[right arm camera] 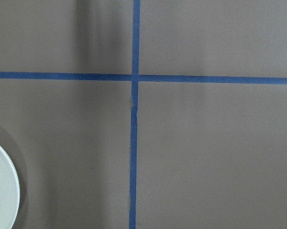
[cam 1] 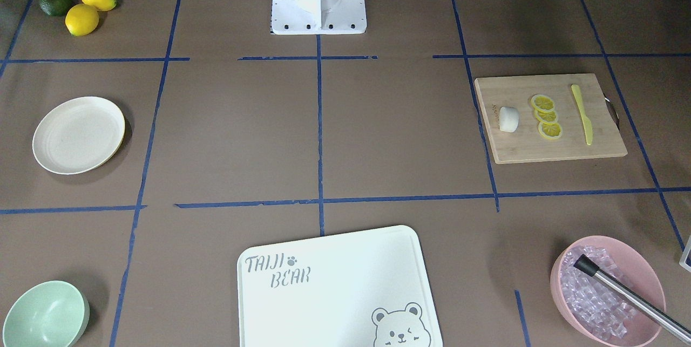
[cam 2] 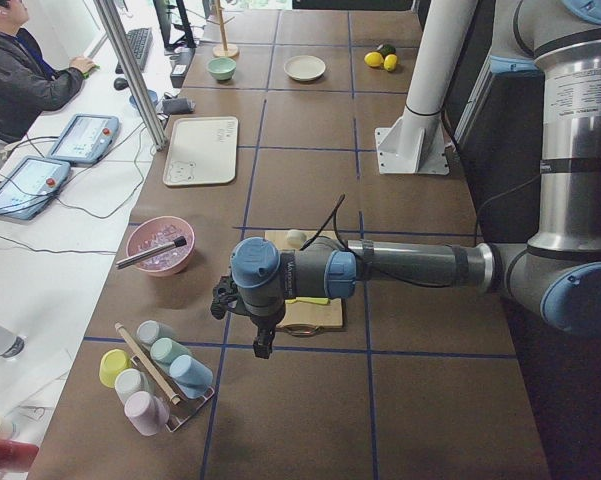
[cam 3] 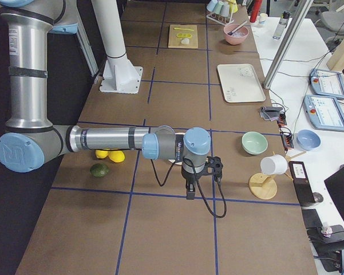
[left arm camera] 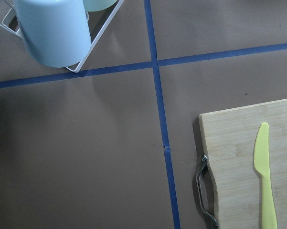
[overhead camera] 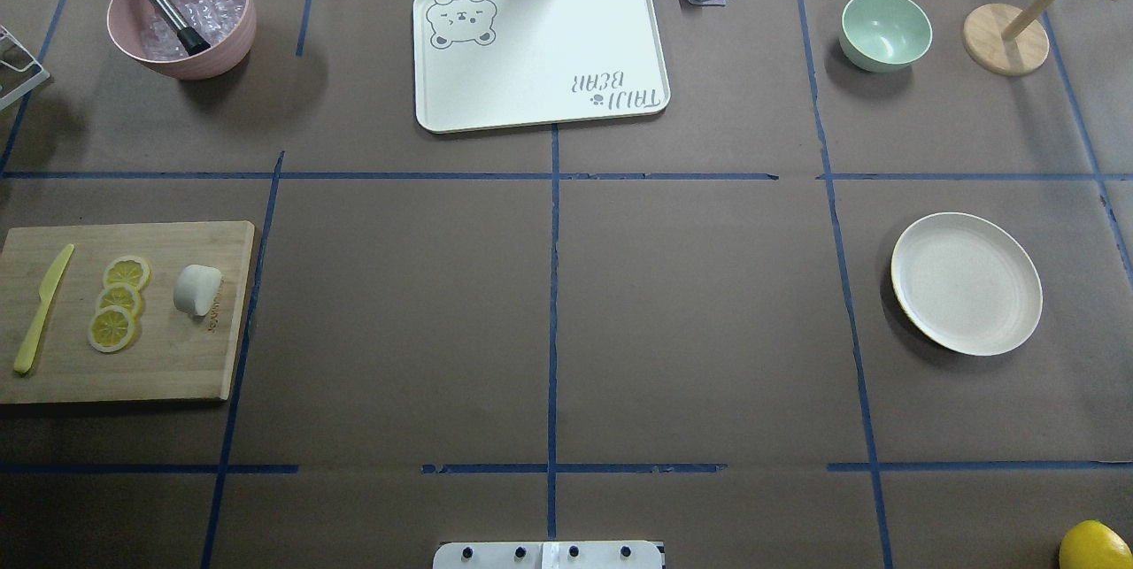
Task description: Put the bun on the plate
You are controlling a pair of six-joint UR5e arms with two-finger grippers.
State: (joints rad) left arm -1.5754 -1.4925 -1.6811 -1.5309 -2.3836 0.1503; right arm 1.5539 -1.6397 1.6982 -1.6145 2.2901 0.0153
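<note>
1. Table [overhead camera: 690,312]: flat, covered in matte brown paper, gridded with blue tape strips.
2. Two arms, left arm [cam 2: 410,265] and right arm [cam 3: 109,139]: smooth grey metal tubes with blue joint caps, each stretched level above the table. Only the side cameras catch them.
3. Bear-printed board [overhead camera: 540,56]: white rectangle with rounded corners and a raised lip, at 12 o'clock in the overhead view. The front-facing view cuts off its near edge.
4. Wooden board [overhead camera: 159,357]: pale bamboo grain, rectangular, at 9 o'clock. The overhead frame clips its left edge. Its thin metal handle [left arm camera: 205,191] shows in the left wrist view.
5. Plate [overhead camera: 965,283]: round, shallow, cream, yellowish raised rim, at 3 o'clock. The right wrist view shows only a sliver of it, at 8 o'clock.
6. Left gripper [cam 2: 263,345] and right gripper [cam 3: 190,192]: dark, pointing down, small in the side views. Finger spacing cannot be told on either.
7. Knife [overhead camera: 40,312]: yellow, slim, serrated, lying on the wooden board at 9 o'clock of the lemon slices [overhead camera: 118,302], which are three glossy overlapping rounds.
8. Bun [overhead camera: 196,288]: small, white, smooth, rounded lump lying on the wooden board, at 3 o'clock of the slices, near but apart. The plate is well apart, across the table.
</note>
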